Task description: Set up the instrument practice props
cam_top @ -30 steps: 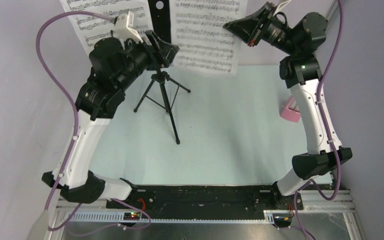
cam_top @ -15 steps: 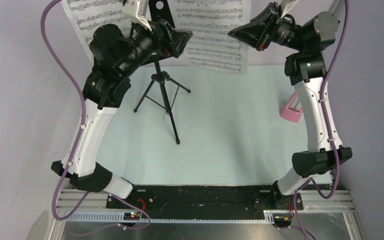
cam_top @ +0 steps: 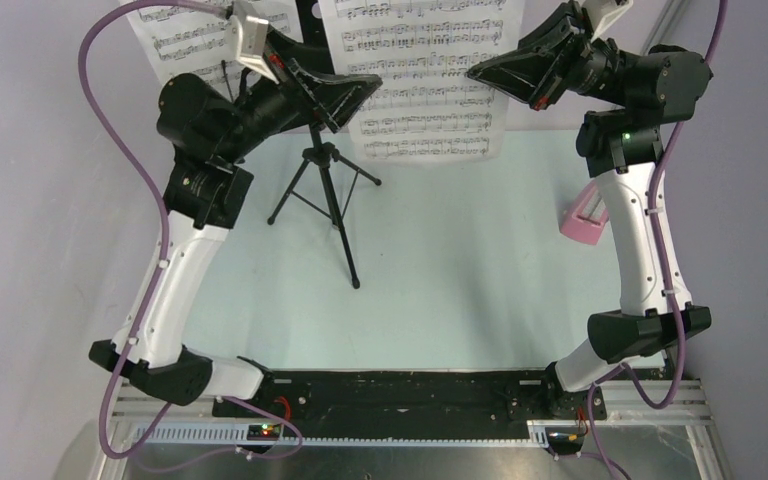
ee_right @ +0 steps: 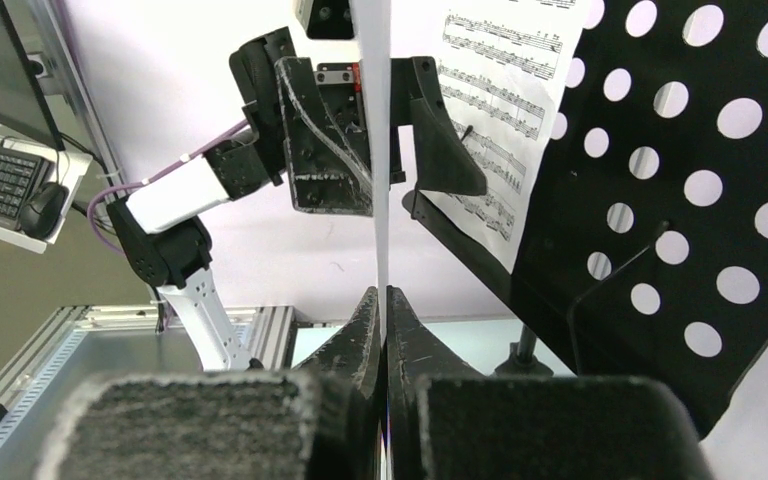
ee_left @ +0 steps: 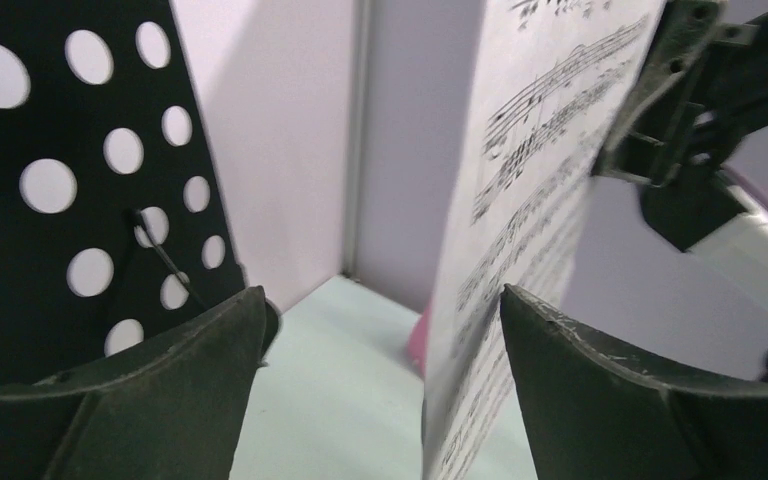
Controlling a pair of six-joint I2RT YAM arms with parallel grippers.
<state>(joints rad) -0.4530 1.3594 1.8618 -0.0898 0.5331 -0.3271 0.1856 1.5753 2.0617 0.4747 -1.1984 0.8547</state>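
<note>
Top external shows the right claw [cam_top: 475, 72] pinched shut on the edge of a sheet-music page [cam_top: 425, 105], held upright beside the music stand [cam_top: 320, 160]. The left claw [cam_top: 365, 88] stands wide open astride the page's opposite edge.

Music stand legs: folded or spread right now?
Spread. In the top view the music stand shows three legs splayed outward, their feet well apart on the table.

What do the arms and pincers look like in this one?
Left arm and right arm: white links, black joints, a purple cable looping along each. A small red spot shows on the right one. Left pincer and right pincer have black, scuffed wedge fingers.
</note>
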